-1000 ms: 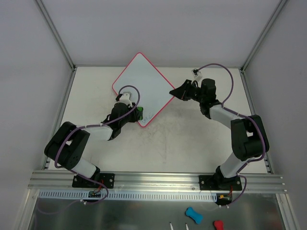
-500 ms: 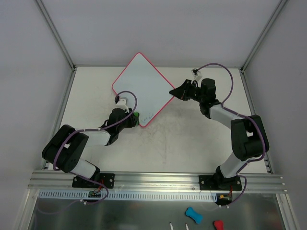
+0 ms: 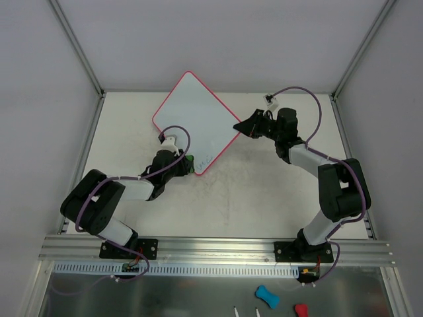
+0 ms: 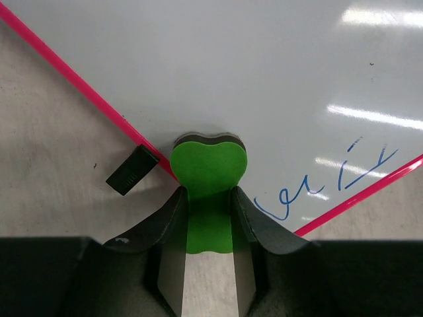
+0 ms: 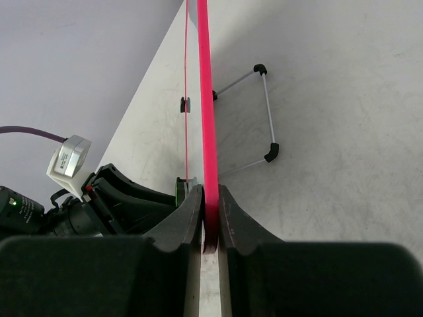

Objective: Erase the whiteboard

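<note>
Squeezed the green eraser (image 4: 208, 168) tight between the two fingers of the left end effector (image 4: 208, 195). Pressed the eraser's round end onto the whiteboard (image 3: 195, 122), right at its near corner, just beside a small black clip (image 4: 132, 170) on the pink rim (image 4: 79, 82). Saw blue writing (image 4: 317, 181) on the board, just to the side of the eraser and close to the rim.

Pinched the right-hand corner of the whiteboard with the right end effector (image 5: 210, 198), fingers closed on the pink rim. Did that most likely so the board could not slide while being rubbed. Saw a thin wire stand (image 5: 268, 109) behind the board in the right wrist view.

Sat turned like a diamond at the back of the tabletop (image 3: 277, 191), with its far corner poking past the back edge. Maybe tilted up; hard to tell.

Looked mostly clean. Probably needed a short sideways rub over the blue marks next. Could have pushed the board crooked with too hard a press.
</note>
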Motion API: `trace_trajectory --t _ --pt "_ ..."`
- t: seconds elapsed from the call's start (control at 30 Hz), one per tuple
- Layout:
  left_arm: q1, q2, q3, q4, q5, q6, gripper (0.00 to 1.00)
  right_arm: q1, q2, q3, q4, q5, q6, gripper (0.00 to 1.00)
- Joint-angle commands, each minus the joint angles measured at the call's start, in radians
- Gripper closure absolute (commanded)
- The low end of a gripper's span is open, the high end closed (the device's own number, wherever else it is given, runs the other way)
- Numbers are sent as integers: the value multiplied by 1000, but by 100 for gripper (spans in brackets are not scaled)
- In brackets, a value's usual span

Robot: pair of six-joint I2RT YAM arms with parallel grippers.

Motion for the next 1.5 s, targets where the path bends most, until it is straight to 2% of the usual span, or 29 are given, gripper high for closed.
trace_trajectory --t 0.0,0.5,0.83,0.93,1.37,1.47 --pt "-42 31 28 56 46 -44 100 29 19 21 -22 -46 -58 100" --pt "-100 -32 -5 50 31 -73 100 29 21 21 -22 -41 -54 100" --pt "-145 -6 50 50 -20 -99 100 29 17 19 -22 -43 -54 100" --pt "-149 12 85 48 -28 -86 100 29 16 19 -22 -43 -54 100" --pt "-149 189 476 -110 20 -23 100 29 21 22 -22 -46 -52 100" --pt "-149 207 499 -123 34 -23 100 28 21 22 -22 -47 -54 100"
